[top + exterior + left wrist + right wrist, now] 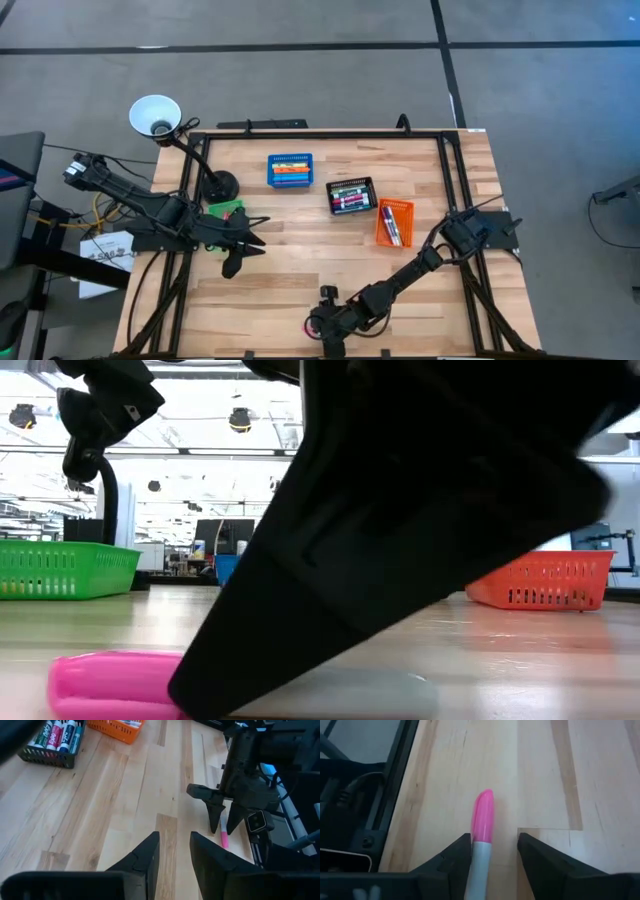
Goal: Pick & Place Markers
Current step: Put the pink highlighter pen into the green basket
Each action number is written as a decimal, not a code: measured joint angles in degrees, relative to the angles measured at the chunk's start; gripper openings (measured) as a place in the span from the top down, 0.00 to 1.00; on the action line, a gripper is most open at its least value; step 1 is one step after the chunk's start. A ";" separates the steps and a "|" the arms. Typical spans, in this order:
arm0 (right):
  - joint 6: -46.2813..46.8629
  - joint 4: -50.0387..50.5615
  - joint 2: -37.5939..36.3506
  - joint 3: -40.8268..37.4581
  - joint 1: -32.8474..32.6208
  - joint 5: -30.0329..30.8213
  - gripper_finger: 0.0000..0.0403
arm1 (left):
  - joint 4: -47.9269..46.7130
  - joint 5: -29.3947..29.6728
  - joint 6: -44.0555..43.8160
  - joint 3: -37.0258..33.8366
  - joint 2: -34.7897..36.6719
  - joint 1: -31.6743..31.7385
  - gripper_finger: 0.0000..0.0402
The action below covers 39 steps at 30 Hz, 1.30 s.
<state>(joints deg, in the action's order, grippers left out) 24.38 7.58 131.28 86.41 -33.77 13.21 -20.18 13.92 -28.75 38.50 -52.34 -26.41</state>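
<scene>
marker (pixel 120 685) barrel: hidden behind right gripper (pixel 400 530) | tail: cut off by right wrist view edge

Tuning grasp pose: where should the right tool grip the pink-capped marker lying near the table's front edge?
Grip the pink-capped marker across its white barrel just behind the cap, coming straight down from above. It lies flat on the table, and the right tool is open, already straddling the barrel, fingers on either long side.
</scene>
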 joint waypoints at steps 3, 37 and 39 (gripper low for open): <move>-0.63 0.49 0.00 -0.02 0.19 -0.13 0.64 | 0.11 0.01 0.00 0.00 0.00 0.00 0.74; -13.89 2.00 -0.17 2.38 12.64 -3.17 0.63 | 29.98 1.25 3.41 -16.61 -12.53 -2.14 0.70; -13.86 2.39 -0.43 2.36 12.28 -2.74 0.59 | 33.68 0.61 3.43 -16.61 -15.53 -2.16 0.68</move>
<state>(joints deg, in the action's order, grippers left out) 10.51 9.97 130.85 88.77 -21.49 10.47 13.50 14.53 -25.32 21.89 -67.87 -28.58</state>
